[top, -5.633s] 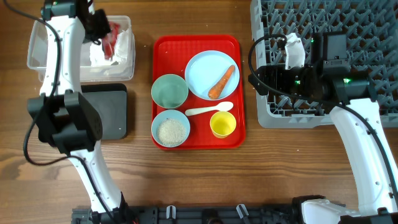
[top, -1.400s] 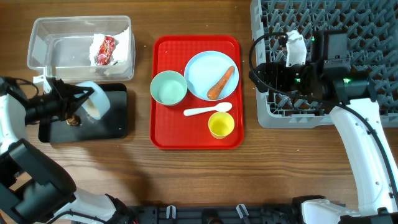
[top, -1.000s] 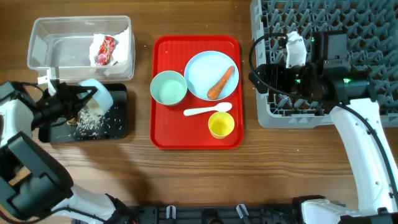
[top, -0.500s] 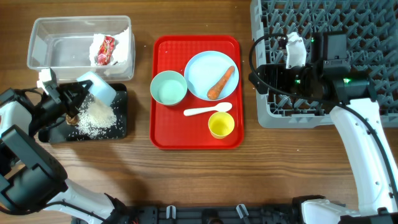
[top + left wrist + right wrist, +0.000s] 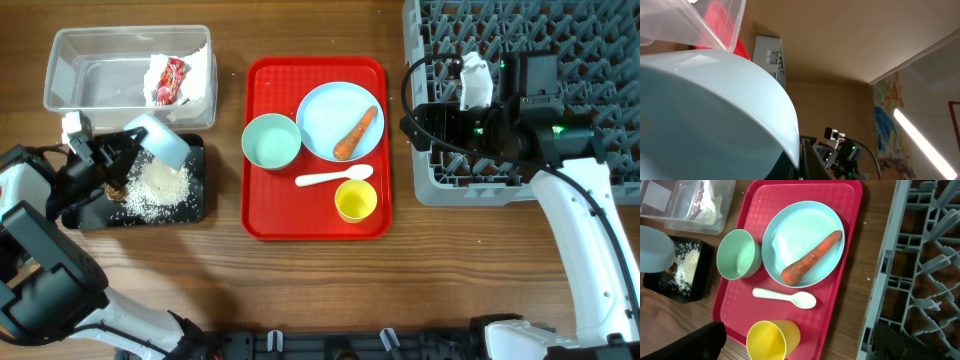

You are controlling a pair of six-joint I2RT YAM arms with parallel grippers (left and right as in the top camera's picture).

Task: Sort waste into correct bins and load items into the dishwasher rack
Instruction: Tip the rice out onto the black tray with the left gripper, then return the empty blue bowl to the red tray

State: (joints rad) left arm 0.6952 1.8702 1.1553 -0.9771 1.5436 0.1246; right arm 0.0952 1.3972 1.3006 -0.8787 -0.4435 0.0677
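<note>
My left gripper [image 5: 128,157] is shut on a pale-blue bowl [image 5: 160,143], held tipped over the black tray [image 5: 196,208]. White rice [image 5: 160,186] lies heaped on that tray beside a small brown lump [image 5: 115,191]. In the left wrist view the bowl [image 5: 710,115] fills the lower left of the frame and a dark finger [image 5: 807,162] shows at its rim. The clear tub [image 5: 105,82] holds white tissue [image 5: 195,68] and a red wrapper [image 5: 166,79]. My right gripper [image 5: 412,128] is open and empty at the left edge of the grey rack [image 5: 445,188], just to the right of the red tray.
A flat red serving tray [image 5: 260,225] carries a pale-blue plate [image 5: 325,115] with an orange carrot [image 5: 357,132], a pale-green bowl [image 5: 271,142], a white spoon [image 5: 334,178] and a yellow cup [image 5: 357,201]. The rack [image 5: 920,255] fills the right.
The bowl in my left gripper has tipped further and its rice has poured onto the black tray, where the heap has grown. The right arm has not moved.
</note>
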